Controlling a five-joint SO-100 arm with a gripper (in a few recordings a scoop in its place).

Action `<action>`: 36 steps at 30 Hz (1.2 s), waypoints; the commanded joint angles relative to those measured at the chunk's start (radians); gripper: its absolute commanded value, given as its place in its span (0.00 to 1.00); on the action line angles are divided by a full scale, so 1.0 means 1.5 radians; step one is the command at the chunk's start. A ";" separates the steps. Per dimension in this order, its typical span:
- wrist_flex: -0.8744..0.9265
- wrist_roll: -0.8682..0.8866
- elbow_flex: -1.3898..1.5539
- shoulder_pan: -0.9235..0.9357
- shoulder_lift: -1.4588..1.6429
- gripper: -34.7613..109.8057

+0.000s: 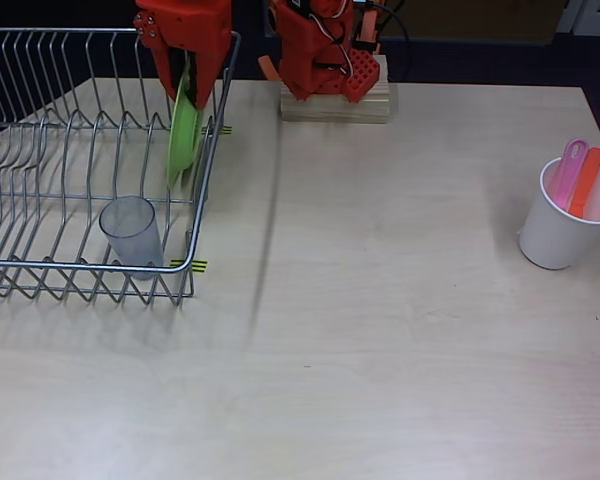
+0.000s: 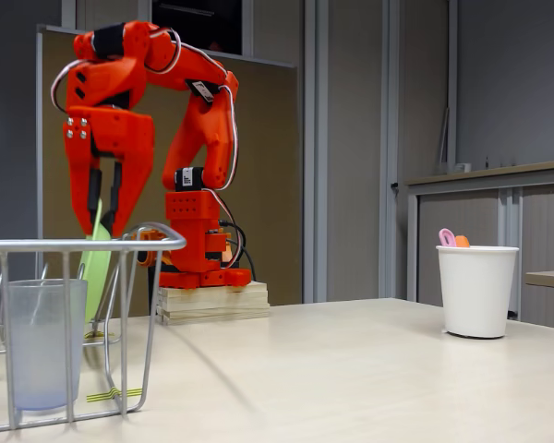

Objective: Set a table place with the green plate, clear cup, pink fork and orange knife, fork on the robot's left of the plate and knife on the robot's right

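Green plate (image 1: 184, 135) stands on its edge in the wire dish rack (image 1: 40, 275) at the upper left of the overhead view. The gripper (image 1: 192, 95) reaches down onto the plate's top edge, with a finger on each side of it; I cannot tell if it squeezes the plate yet. The clear cup (image 1: 131, 230) sits in the rack too, near the front right corner. At the right side of the frame a white paper cup (image 1: 560, 225) stands on the surface (image 1: 380, 330). Inside it are the pink fork (image 1: 567, 170) and the orange knife (image 1: 585, 180), poking out the top.
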 commanded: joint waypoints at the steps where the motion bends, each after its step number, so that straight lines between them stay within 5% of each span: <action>1: 0.061 -0.018 -0.092 0.012 0.046 0.24; 17: 0.165 -0.110 -0.333 -0.222 0.188 0.24; 30: 0.088 -0.030 -0.342 -0.512 0.154 0.24; 36: 0.027 0.098 -0.261 -0.611 0.079 0.24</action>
